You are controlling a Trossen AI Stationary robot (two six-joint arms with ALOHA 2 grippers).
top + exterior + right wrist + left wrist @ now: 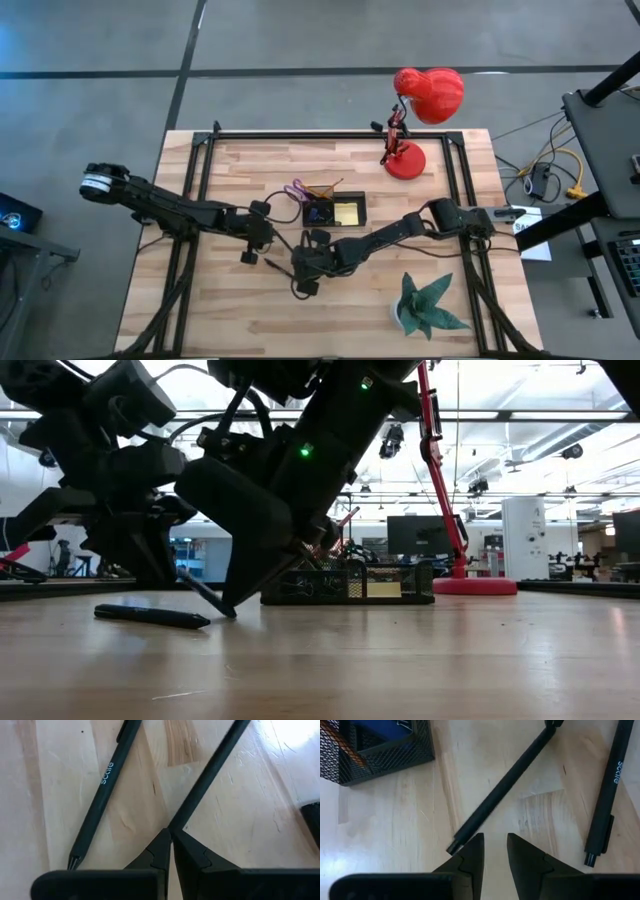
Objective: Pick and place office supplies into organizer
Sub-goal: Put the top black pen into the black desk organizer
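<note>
Black mesh organizer (334,210) sits mid-table on the wooden table (240,320), holding a yellow sticky-note pad (347,212), something blue beside it and orange pencils (322,189) sticking out; purple-handled scissors (295,190) lean at its far left corner. Red desk lamp (412,140) stands behind the organizer toward the right, green paper plant (428,306) at the near right corner, both well apart from the work area

Two black pens in front of the organizer: a plain black pen (212,767) pinched at its tip by the right gripper (170,845), fingers closed on it, pen slanting up from the jaws toward the left gripper in the low view; a second pen with white lettering (102,790) lies flat on the wood just beside it, free. Left gripper (495,852) hovers low over the table near the other end of the held pen (502,785), fingers slightly apart, gripping nothing; lettered pen (606,795) lies off to one side of it

Count: 2 pens on table, 1 scissors, 1 sticky pad, 1 organizer, 1 lamp, 1 plant; number of pencils cannot tell
</note>
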